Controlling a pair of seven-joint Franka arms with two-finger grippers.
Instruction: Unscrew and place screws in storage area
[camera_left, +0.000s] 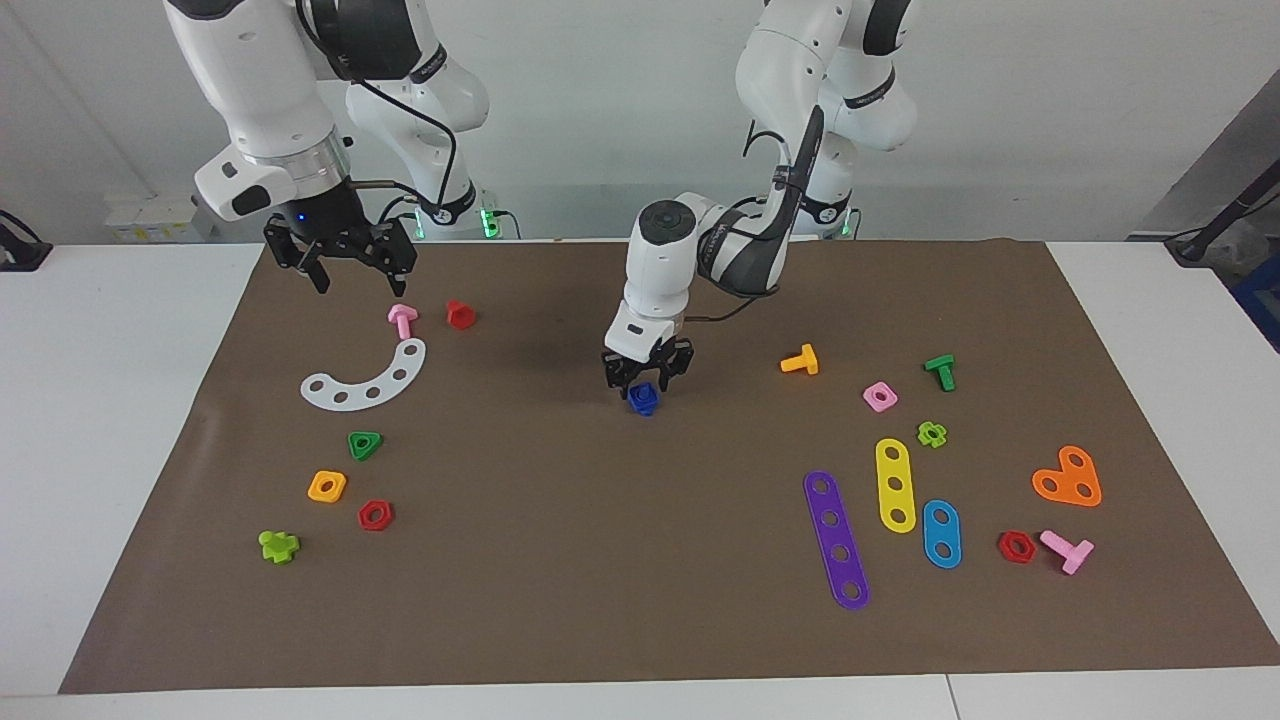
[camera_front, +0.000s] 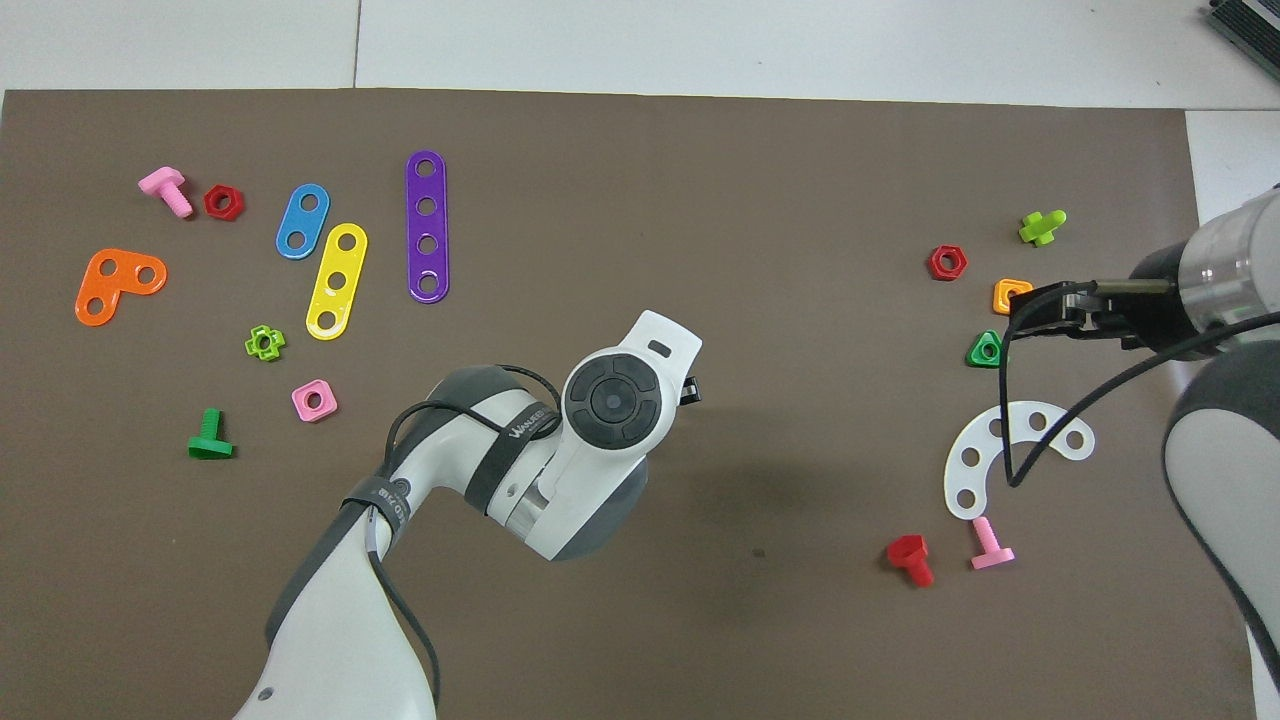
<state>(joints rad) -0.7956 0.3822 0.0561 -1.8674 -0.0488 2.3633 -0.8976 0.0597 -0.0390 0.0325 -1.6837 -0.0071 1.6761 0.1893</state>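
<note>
- Brown matting (camera_left: 560, 560) covers a white table, with a pale wall at the robots' end.
- Facing view: the left gripper (camera_left: 647, 376) points straight down at mid-mat, its fingers part open around the dark blue screw (camera_left: 644, 399), which sits at the mat's surface between the fingertips.
- Toward the left arm's end of the table lie an orange bolt (camera_left: 800, 361), a pink square nut (camera_left: 880, 396), a green bolt (camera_left: 941, 371), a purple strip (camera_left: 837, 539), a yellow strip (camera_left: 895, 484), a blue strip (camera_left: 941, 533) and an orange heart plate (camera_left: 1068, 478). All lie well apart from the screw.
- The right gripper (camera_left: 345, 262) hangs in the air over the mat's edge at the right arm's end, fingers spread and empty. Below it lie a pink bolt (camera_left: 402, 319), a red bolt (camera_left: 460, 314) and a white curved plate (camera_left: 367, 380).
- A green triangular nut (camera_left: 364, 444), an orange square nut (camera_left: 327, 486) and a red hex nut (camera_left: 375, 514) lie farther from the robots than the white plate.
- Overhead view: the left arm's wrist (camera_front: 612, 400) covers the screw and the fingertips entirely, so they show only in the facing view.
- Seen from above, the right gripper (camera_front: 1040, 312) overlaps the green triangular nut (camera_front: 985, 350) and the orange square nut (camera_front: 1010, 294); the facing view shows it raised well clear of them.
- This view shows the purple strip (camera_front: 427, 227) has four holes.
</note>
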